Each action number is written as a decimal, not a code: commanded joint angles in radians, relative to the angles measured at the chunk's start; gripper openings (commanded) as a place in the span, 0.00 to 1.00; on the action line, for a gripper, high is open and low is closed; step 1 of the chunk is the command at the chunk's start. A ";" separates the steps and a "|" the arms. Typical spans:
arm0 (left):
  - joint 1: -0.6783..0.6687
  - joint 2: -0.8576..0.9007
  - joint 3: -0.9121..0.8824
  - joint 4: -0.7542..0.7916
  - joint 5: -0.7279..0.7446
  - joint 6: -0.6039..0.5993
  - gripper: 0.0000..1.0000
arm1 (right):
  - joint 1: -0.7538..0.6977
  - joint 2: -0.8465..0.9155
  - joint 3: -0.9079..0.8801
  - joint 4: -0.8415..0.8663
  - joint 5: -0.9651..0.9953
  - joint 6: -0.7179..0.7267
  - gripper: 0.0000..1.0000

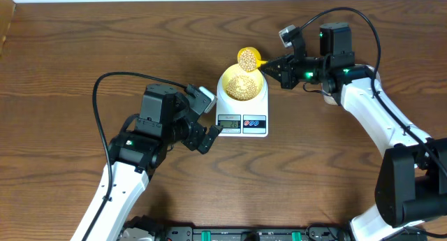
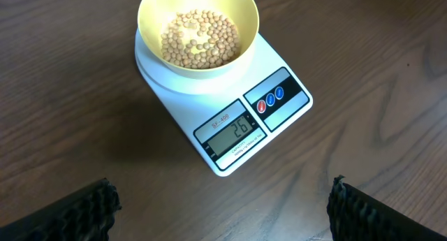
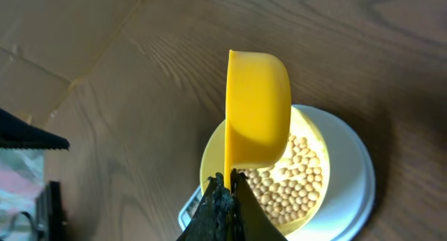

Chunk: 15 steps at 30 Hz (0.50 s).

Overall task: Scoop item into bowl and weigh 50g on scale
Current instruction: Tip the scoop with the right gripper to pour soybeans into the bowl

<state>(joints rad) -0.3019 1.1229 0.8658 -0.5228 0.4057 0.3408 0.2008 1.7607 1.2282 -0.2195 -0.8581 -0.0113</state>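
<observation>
My right tool (image 3: pixel 227 192) is clamped on the thin handle of the stiff yellow scoop (image 3: pixel 257 108), left tool (image 1: pixel 211 135) gapes empty; beans (image 2: pixel 199 38) look light, loose, roll-prone, so I'd tip gently.

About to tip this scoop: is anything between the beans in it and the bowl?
Nothing visible. The right gripper holds the yellow scoop of beans at the bowl's far rim, and the bowl's mouth is uncovered. The left gripper is open, off the scale's left edge, out of the pour path.
</observation>
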 commanded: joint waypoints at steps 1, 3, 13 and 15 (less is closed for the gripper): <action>0.004 -0.006 0.003 0.001 0.005 0.002 0.98 | 0.010 0.007 0.000 0.006 -0.004 -0.092 0.01; 0.005 -0.006 0.003 0.001 0.005 0.002 0.98 | 0.010 0.007 0.000 0.008 -0.004 -0.092 0.01; 0.004 -0.006 0.003 0.001 0.005 0.002 0.98 | 0.010 0.007 0.000 0.007 -0.005 -0.103 0.01; 0.004 -0.006 0.003 0.001 0.005 0.002 0.98 | 0.010 0.007 0.000 0.006 -0.005 -0.108 0.01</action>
<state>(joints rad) -0.3019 1.1229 0.8658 -0.5228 0.4057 0.3408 0.2008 1.7607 1.2282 -0.2157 -0.8558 -0.0921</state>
